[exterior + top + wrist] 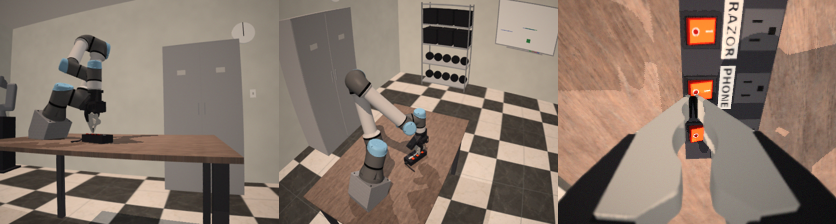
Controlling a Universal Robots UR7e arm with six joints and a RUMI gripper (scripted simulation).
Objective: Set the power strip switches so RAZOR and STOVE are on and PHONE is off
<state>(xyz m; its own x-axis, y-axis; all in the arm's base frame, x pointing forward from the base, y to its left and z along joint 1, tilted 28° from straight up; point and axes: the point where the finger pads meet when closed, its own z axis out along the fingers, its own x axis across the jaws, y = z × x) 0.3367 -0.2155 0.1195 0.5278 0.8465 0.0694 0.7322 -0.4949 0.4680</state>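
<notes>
A black power strip (415, 156) (97, 138) (758, 60) lies right way up on the wooden table (442, 128) (179, 147), with orange rocker switches. In the wrist view the RAZOR switch (701, 30) is at the top, the PHONE switch (700, 89) is below it, and a third orange switch (694, 133) shows between the fingers; its label is hidden. My gripper (692, 97) (417, 151) (93, 131) is shut and empty. Its fingertips point down just above the strip, at the lower edge of the PHONE switch.
The strip's black cord (411, 168) (75, 140) runs off toward the arm's base (368, 190). A grey cabinet (317, 71), a shelf rack with black boxes and balls (446, 43) and a whiteboard (527, 25) stand off the table.
</notes>
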